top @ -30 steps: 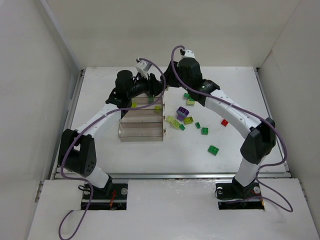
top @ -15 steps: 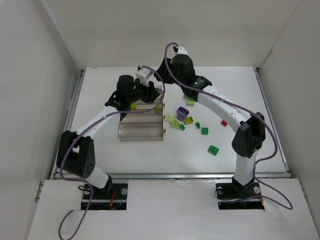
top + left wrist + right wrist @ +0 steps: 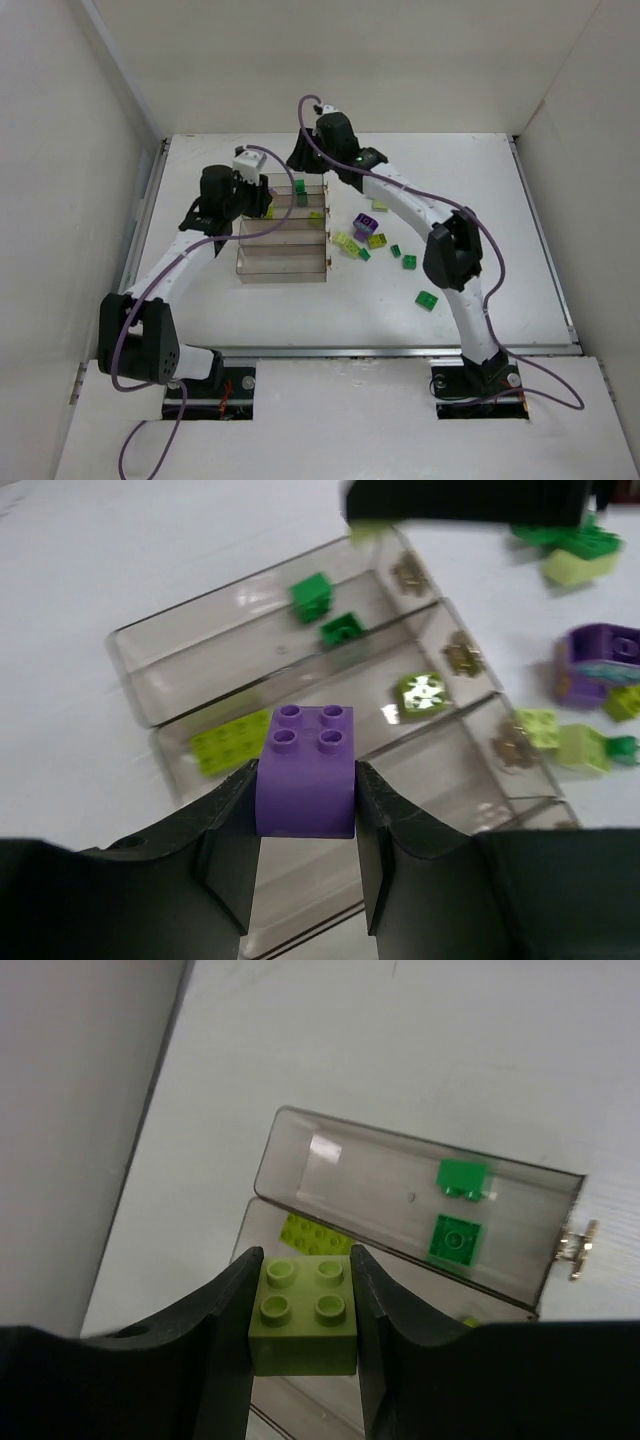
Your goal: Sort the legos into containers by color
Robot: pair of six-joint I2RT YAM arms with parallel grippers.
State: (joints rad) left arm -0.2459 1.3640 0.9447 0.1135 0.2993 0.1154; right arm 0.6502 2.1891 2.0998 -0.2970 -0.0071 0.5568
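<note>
The clear four-bin tray point(image 3: 281, 276) stands left of the table's centre. My left gripper point(image 3: 260, 203) is shut on a purple brick point(image 3: 306, 770) and holds it above the tray point(image 3: 128, 665), over the third bin from the far side. My right gripper point(image 3: 299, 166) is shut on a yellow-green brick point(image 3: 305, 1312) above the middle of the tray's far edge. The far bin holds two green bricks point(image 3: 311, 595). The second bin holds a flat yellow-green plate point(image 3: 228, 745) and a yellow-green brick point(image 3: 420, 693). The red brick is hidden.
Loose bricks lie right of the tray: a purple one point(image 3: 366, 225), yellow-green ones point(image 3: 345, 242) and small green ones point(image 3: 409, 261), with one green brick point(image 3: 427, 299) nearer the front. The right arm's elbow point(image 3: 450, 255) hangs over that area. White walls enclose the table.
The right arm has swung left, carrying its gripper from the tray's right end to above the middle of its far edge. The left gripper has drawn back to the left with the purple brick.
</note>
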